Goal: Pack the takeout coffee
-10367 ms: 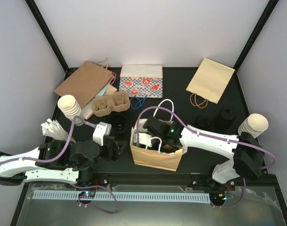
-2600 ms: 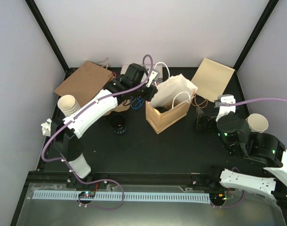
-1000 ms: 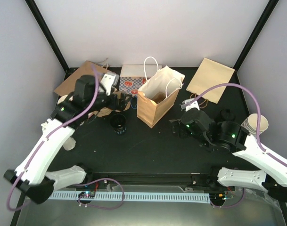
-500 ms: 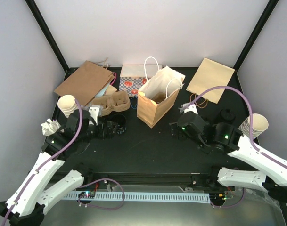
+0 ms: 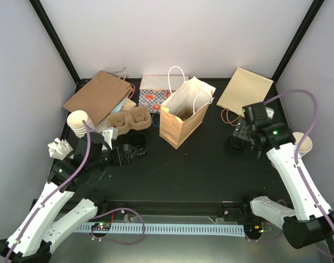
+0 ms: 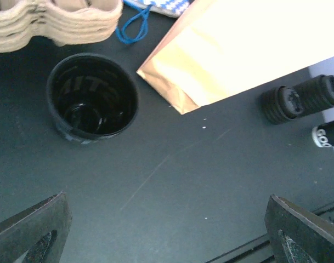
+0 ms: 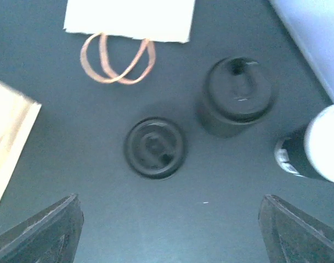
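Left fingers point(image 6: 29, 230) spread wide w/ nothing in them, prob lining up on the open black cup point(image 6: 92, 102) at their 11 o'clock beside the cardboard tray point(image 6: 57, 22), right fingers point(image 7: 46, 230) also apart & empty over the loose lid point(image 7: 154, 148), stack of lids at its 1 o'clock.

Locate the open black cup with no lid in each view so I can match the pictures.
Top external: the open black cup sits left of centre, just below the cardboard tray.
Left wrist: upper left, below the tray's edge.
Right wrist: not in it.
Shared landmark: the standing brown paper bag, centre in top external, upper right in left wrist, left edge in right wrist.
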`<state>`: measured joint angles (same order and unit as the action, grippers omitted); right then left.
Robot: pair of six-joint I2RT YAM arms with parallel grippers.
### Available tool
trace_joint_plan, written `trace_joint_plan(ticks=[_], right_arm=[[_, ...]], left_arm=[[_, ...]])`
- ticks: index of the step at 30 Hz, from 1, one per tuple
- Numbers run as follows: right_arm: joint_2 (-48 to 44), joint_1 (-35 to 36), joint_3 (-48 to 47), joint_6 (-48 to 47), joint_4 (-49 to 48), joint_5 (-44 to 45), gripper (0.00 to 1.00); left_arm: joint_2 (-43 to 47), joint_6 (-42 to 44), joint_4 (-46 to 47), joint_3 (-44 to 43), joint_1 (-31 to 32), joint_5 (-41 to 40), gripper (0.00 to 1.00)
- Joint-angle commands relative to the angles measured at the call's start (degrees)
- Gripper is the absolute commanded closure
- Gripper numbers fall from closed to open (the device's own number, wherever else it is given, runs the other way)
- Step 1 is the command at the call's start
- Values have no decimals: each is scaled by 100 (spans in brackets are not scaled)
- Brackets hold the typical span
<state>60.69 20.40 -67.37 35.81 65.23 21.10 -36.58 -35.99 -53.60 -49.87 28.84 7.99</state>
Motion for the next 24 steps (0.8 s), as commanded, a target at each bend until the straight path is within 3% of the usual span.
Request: trace_joint_plan(ticks=[1,4,10,13,15,24], right_arm=[[221,-848,-883,407,951,758,8],[625,-1554,-1537,518,1514,976,7],[1175,-2955,-2218,113,1598,94,8],[1261,-3358,-2178,36,1406,-257,19],[1293,-3542,-2164,-6,1297,-524,37],[1645,-4346,-2155,-319,896,-1770,39]], left_arm=[[338,328,524,-23,-46,543,1],[511,605,436,-133,-53,328,1],[126,903,-145,-494,-47,183,1],[92,922,-179,-470,-48,334,1],[111,849,-154,-472,-46,388,1],[-207,722,-32,-480,-46,1018,1]])
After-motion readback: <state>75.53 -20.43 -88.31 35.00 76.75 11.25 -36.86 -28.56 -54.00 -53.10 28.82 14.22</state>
